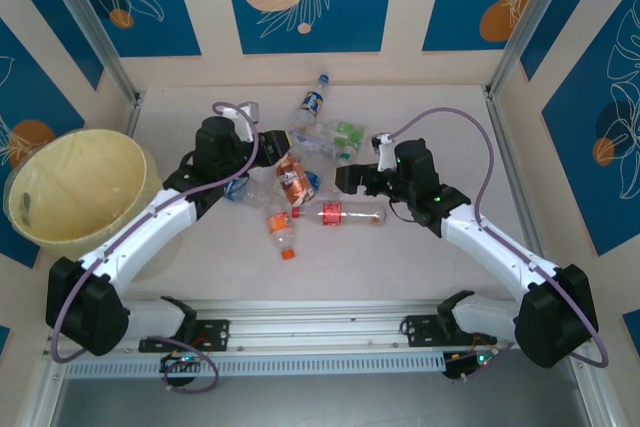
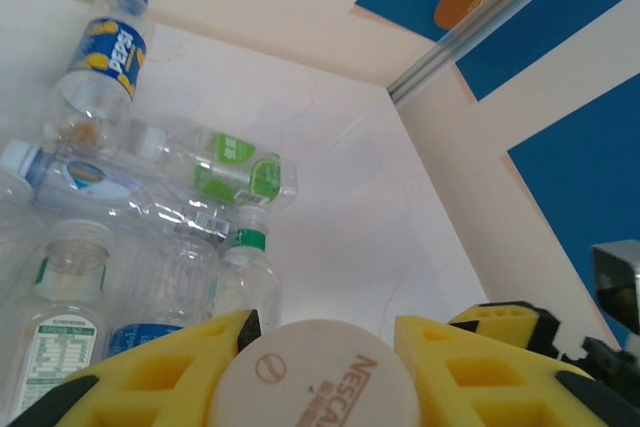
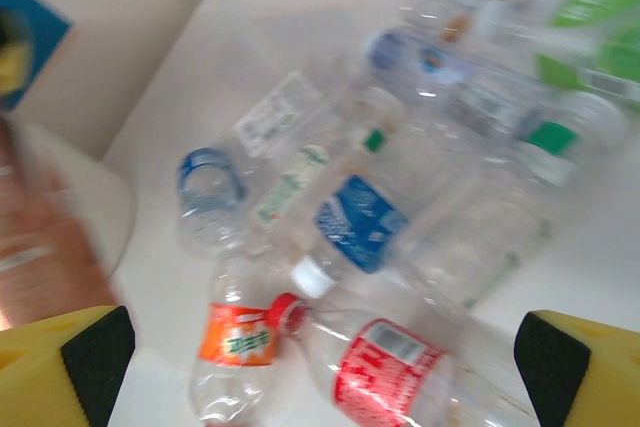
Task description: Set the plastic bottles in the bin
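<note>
My left gripper (image 1: 275,162) is shut on a brown-labelled bottle (image 1: 296,179) with a wide cream cap. In the left wrist view that cap (image 2: 315,382) sits squeezed between the yellow fingers (image 2: 160,367). My right gripper (image 1: 355,169) stands open above the right side of the bottle pile. Below its spread jaws (image 3: 325,377) lie a red-labelled bottle (image 3: 400,372), an orange-labelled one (image 3: 235,337) and a blue-labelled one (image 3: 360,222). The pale-yellow bin (image 1: 60,172) stands at the far left, beside the left arm.
Several more clear bottles lie in the middle of the table, among them a Pepsi bottle (image 1: 313,100) at the back and a green-labelled one (image 1: 345,134). Walls enclose the table at the back and sides. A metal rail (image 1: 320,332) runs along the near edge.
</note>
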Available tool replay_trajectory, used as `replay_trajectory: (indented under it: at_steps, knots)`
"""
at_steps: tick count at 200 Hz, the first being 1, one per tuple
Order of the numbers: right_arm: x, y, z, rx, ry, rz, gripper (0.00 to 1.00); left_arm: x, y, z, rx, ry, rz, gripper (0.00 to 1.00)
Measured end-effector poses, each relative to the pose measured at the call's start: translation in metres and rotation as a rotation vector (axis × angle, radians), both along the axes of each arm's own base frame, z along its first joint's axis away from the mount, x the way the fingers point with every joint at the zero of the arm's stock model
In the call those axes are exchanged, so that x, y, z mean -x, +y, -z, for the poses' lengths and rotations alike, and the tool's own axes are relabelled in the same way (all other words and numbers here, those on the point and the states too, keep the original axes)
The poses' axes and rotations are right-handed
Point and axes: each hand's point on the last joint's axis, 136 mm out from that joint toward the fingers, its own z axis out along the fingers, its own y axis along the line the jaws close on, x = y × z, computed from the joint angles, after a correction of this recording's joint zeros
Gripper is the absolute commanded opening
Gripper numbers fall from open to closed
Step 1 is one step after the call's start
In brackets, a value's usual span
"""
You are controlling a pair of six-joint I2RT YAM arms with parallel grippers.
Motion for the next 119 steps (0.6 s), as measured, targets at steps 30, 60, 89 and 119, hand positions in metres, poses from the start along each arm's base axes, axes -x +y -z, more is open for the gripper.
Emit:
replay_trajectory:
  at_steps: [30, 60, 89, 119]
  knots:
    - [-0.016, -0.033, 0.023, 0.022, 0.098, 0.211, 1.00, 0.006, 0.015, -0.022, 0.024, -0.045, -0.017, 0.00]
    - [-0.020, -0.052, 0.043, -0.002, 0.165, 0.306, 1.00, 0.011, 0.035, -0.046, 0.062, -0.091, -0.037, 0.00]
    - [-0.024, -0.056, 0.051, -0.017, 0.195, 0.338, 1.00, 0.026, 0.049, -0.066, 0.059, -0.127, -0.050, 0.00]
    - [-0.026, -0.056, 0.057, -0.019, 0.215, 0.349, 1.00, 0.045, 0.061, -0.097, 0.058, -0.192, -0.067, 0.00]
